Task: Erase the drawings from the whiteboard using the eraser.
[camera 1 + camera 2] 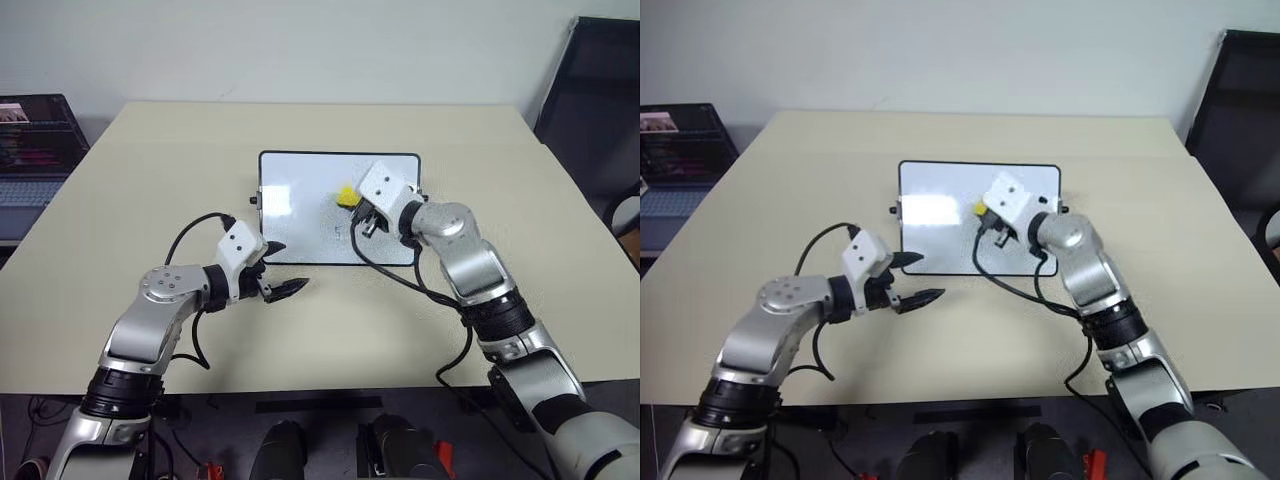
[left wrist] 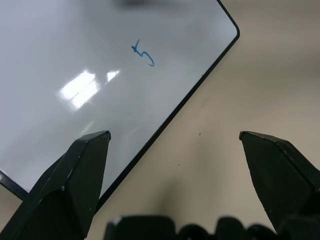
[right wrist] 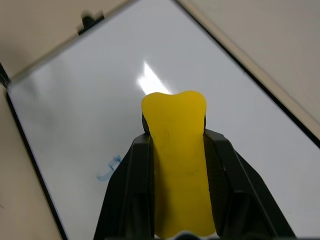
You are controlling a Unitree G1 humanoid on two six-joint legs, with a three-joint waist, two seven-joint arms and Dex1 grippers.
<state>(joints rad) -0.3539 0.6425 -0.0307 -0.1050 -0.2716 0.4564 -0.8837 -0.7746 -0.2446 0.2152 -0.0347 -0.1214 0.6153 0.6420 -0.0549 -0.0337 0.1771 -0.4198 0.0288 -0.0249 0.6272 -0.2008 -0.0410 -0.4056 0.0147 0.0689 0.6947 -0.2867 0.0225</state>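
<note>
The rectangular black-framed white whiteboard is shining glossy, throwing back lamp glare just beyond the left gripper's black matt plastic fingers. The squeezed yellow block eraser is looking soft (foam-like), matt. The beige table is looking smooth, matt.

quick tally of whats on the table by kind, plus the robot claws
whiteboard: 1
eraser: 1, yellow, in the right claw
drawings: 1 blue mark visible
claws: 2, the left claw open
total: 5
</note>
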